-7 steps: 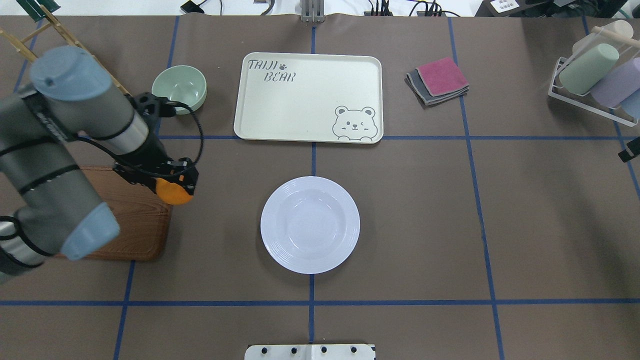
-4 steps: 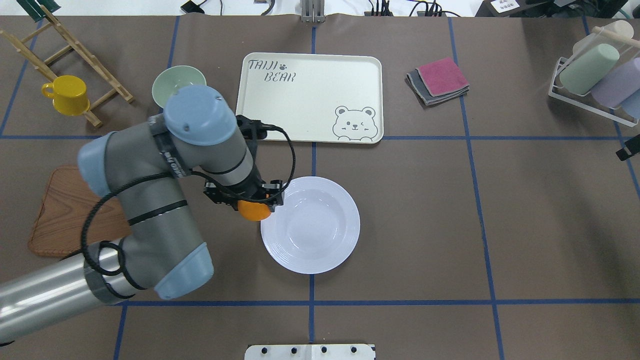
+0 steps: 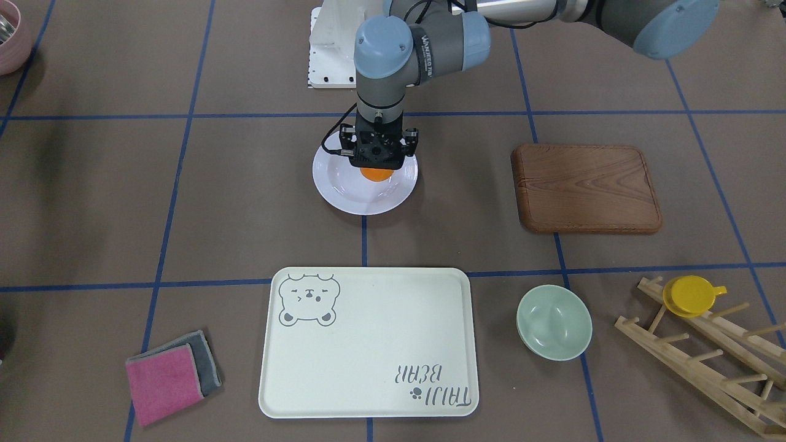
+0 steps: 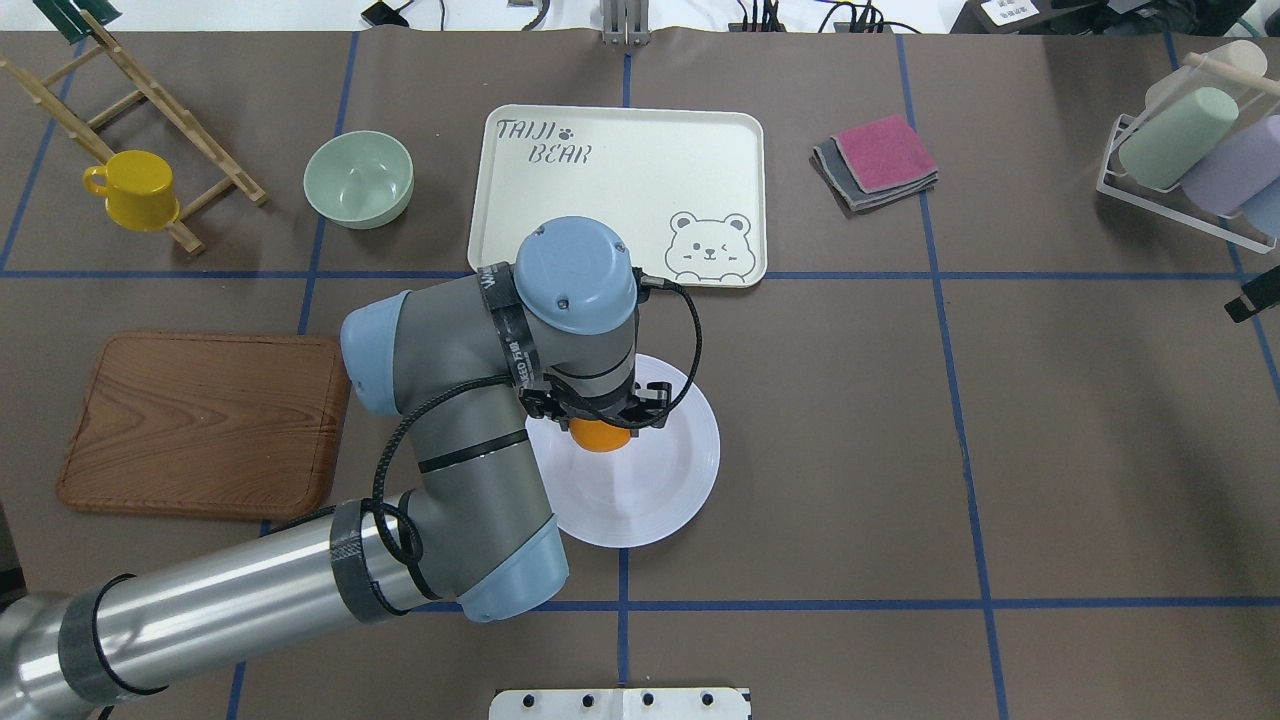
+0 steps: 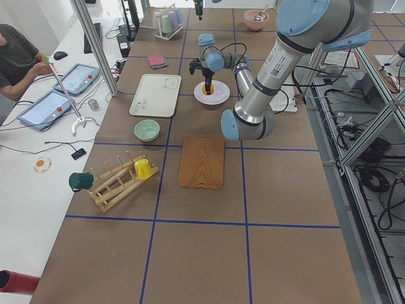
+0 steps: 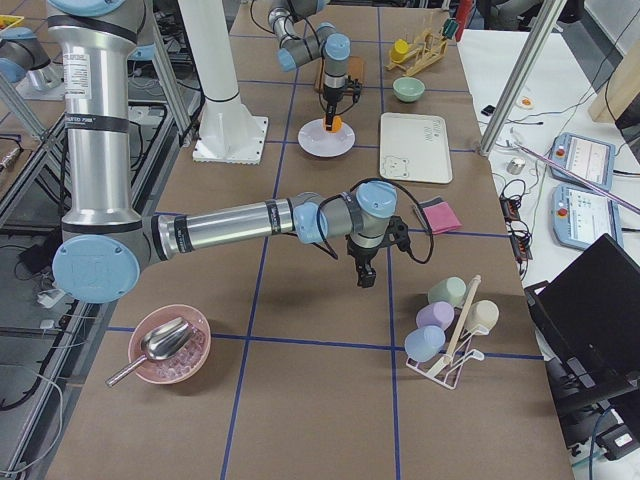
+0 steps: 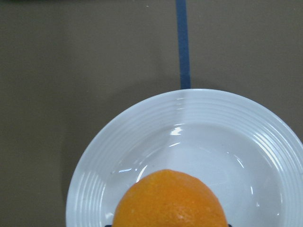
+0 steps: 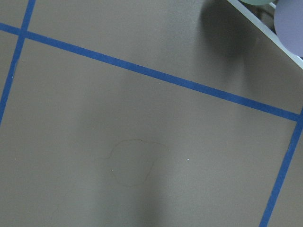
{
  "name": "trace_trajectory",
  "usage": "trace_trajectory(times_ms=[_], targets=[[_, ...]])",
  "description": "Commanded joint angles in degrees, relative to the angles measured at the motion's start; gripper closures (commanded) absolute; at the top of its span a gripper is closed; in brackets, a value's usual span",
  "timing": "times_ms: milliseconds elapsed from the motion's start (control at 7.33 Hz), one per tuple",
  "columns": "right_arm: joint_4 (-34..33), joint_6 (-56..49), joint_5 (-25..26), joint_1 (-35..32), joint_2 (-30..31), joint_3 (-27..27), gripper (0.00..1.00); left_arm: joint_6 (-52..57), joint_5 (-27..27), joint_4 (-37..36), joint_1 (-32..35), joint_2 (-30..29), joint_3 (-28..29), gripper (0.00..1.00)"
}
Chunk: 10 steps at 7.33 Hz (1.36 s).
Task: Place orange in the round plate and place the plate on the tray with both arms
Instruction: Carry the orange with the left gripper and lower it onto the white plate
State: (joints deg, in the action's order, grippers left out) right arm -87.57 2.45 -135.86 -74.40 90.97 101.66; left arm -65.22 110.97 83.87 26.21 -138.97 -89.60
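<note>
Orange (image 7: 170, 201): light, firm, rolls easily. Left gripper (image 3: 376, 167) is clamped on it over the round plate (image 4: 680, 490), sunken centre, mid-frame overhead; touching or not, can't tell. Plate prob. glossy-slick, stiff, breakable: take by ridged rim, opposite sides. Otherwise holds nothing. Tray (image 4: 620, 200), upper centre, bare; green bowl (image 4: 358, 178), upper left, empty. Right gripper (image 6: 362, 272): apart or together, can't tell.
</note>
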Motion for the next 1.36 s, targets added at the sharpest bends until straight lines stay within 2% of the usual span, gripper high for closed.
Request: trace_trajectory(times_ms=[0, 273, 409, 682, 818, 955, 1227], targets=[[0.30, -0.08, 0.06, 0.65, 0.00, -0.15, 0.00, 0.18, -0.32, 0.06, -1.25, -0.52, 1.35, 1.00], [0.39, 0.01, 0.06, 1.09, 0.00, -0.15, 0.00, 0.18, -0.32, 2.16, -1.52, -0.52, 2.75, 1.00], [0.39, -0.08, 0.06, 1.10, 0.00, -0.06, 0.00, 0.18, -0.32, 2.61, -1.52, -0.52, 3.19, 0.93], [0.47, -0.08, -0.02, 1.53, 0.00, -0.06, 0.00, 0.18, -1.19, 2.61, -1.60, -0.43, 3.37, 0.48], [0.47, -0.08, -0.02, 1.62, -0.35, -0.06, 0.00, 0.26, -3.11, 2.61, -2.65, -0.34, 3.46, 0.36], [0.47, -0.08, -0.02, 1.88, -0.35, -0.06, 0.00, 0.27, -4.00, 2.61, -3.27, -0.34, 3.72, 0.03], [0.39, 0.97, 0.06, 2.85, -1.67, -0.32, 0.00, 0.00, -4.01, 2.53, -3.27, -0.51, 3.47, 0.01]])
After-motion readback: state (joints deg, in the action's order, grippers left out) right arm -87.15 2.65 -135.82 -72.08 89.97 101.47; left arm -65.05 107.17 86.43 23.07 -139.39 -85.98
